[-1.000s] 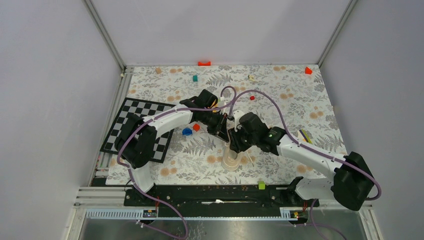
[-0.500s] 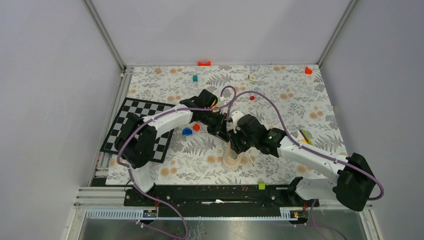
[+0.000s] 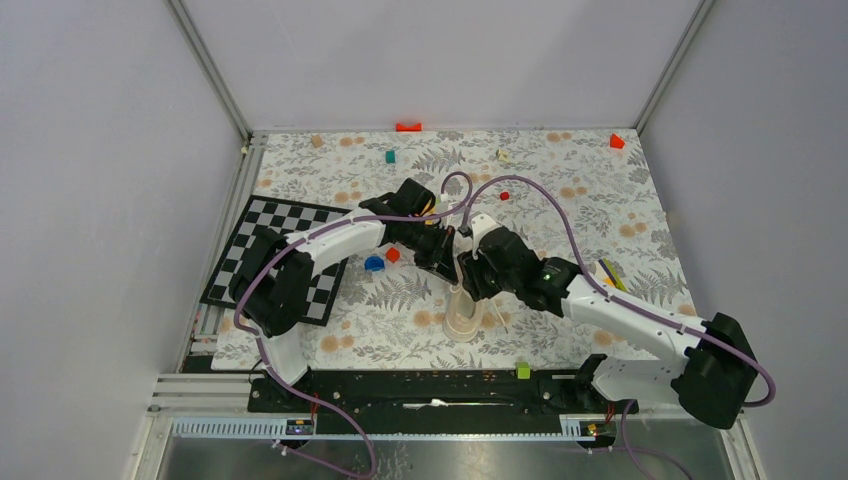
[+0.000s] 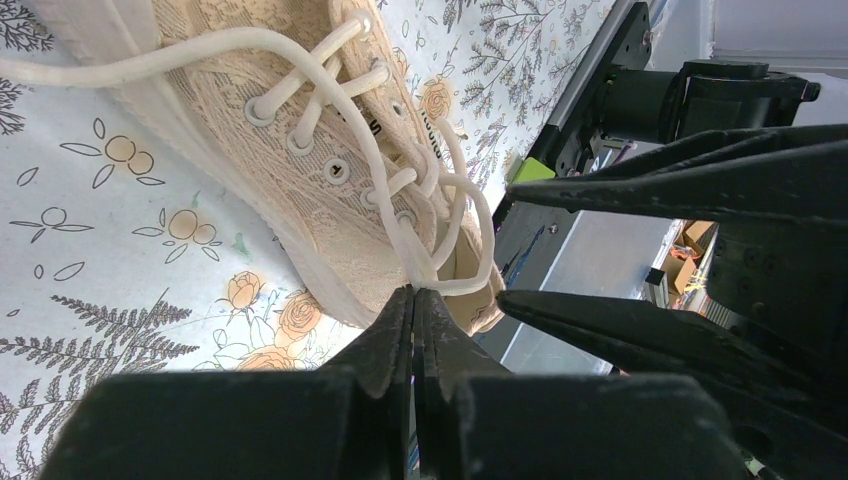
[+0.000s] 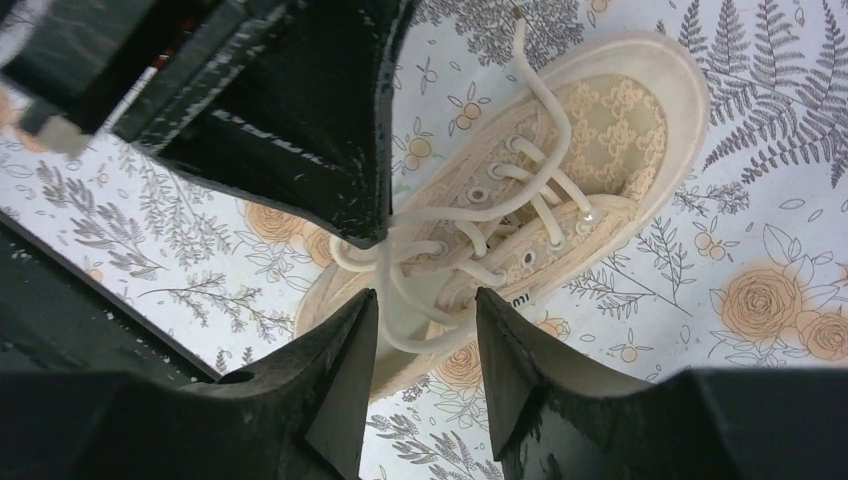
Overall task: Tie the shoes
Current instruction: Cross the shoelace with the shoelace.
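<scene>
Left wrist view: the left gripper [image 4: 413, 292] was clenched, and its tips seemed to pinch the lace [image 4: 447, 195] just above the top eyelets of the cream sneaker [image 4: 300, 130]. We placed the sneaker on the floral tablecloth [image 3: 600, 190], toward the near edge and roughly midway between the two arms. The right gripper [image 5: 425, 300] hung over the tongue with its fingers released, straddling a slack loop of lace and gripping nothing.

We judged the step to be a second grab on the lace. To do it well, the left pinch should stay firm so the loop stands open. The right fingers should come down around one strand only and close once that strand sits between the pads. They were just beside the left fingers, so a knock was a risk. So was catching the crossed lacing underneath. Any pull should run sideways, or the light shoe would lift.

Against the earlier top frames, the right wrist had moved only slightly, and its elbow had edged right. The left arm and the sneaker lay unchanged.
</scene>
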Robot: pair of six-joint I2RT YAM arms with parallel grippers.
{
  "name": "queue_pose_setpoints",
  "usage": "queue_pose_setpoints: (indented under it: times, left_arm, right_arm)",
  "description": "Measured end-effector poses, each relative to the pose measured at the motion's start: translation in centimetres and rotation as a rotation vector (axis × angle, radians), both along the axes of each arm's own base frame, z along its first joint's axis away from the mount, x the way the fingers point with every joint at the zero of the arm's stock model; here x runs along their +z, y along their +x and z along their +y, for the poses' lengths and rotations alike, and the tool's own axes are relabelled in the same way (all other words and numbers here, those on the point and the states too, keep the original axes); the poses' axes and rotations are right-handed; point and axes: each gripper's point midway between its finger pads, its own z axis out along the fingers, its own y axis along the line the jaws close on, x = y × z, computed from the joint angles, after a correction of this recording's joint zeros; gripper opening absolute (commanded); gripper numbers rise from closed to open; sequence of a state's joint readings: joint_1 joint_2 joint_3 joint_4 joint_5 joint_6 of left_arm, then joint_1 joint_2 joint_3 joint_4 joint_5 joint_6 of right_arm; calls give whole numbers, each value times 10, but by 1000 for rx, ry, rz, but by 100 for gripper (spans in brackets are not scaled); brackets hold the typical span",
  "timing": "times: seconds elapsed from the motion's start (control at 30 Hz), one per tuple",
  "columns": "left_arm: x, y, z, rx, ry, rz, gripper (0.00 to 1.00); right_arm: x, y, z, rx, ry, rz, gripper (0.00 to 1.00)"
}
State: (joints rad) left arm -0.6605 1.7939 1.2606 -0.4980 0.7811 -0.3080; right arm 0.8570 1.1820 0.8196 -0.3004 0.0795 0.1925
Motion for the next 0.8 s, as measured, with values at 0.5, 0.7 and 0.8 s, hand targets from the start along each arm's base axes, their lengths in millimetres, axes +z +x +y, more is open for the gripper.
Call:
queue_pose_setpoints:
  times: [0.5,0.7,0.8]
  left_arm:
    - [0,0,0,0,0,0,0]
    - [0,0,0,0,0,-1,0]
    - [0,0,0,0,0,-1,0]
  right_arm:
    - [-21,4,-7,-48,-46,29,46]
    - [-28,-3,-4,-13,-35,58,45]
    - [-29,-5,-3,-2,-33,64,45]
